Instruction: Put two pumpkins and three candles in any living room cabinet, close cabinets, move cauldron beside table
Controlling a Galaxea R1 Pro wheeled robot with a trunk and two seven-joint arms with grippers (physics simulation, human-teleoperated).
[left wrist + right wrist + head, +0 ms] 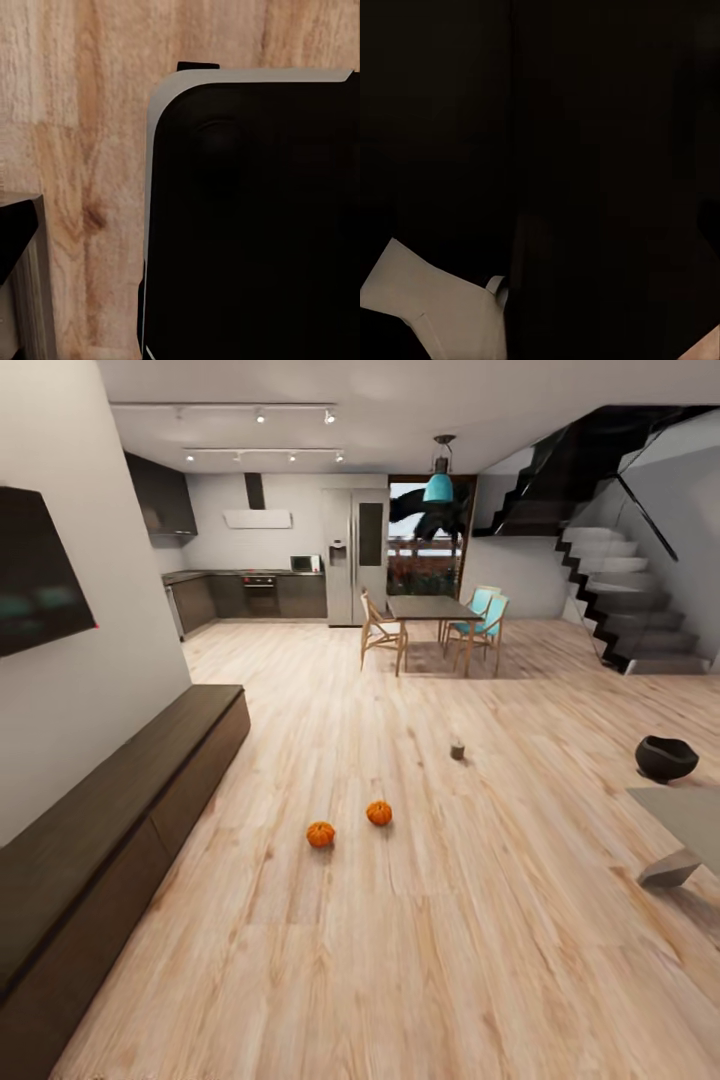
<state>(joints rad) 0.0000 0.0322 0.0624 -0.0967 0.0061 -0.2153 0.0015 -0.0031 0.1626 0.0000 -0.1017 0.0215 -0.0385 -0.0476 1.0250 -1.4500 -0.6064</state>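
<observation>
The cabinet [120, 800] runs left of two pumpkins [320, 834] [379, 813]; approach squarely, gripper states impossible to tell.

dark black surface [585, 135] with a pale grey panel [442, 307].

Pale wood-plank floor [420, 960], dark matt wooden cabinet [110, 830], matt black cauldron [665, 758].
</observation>
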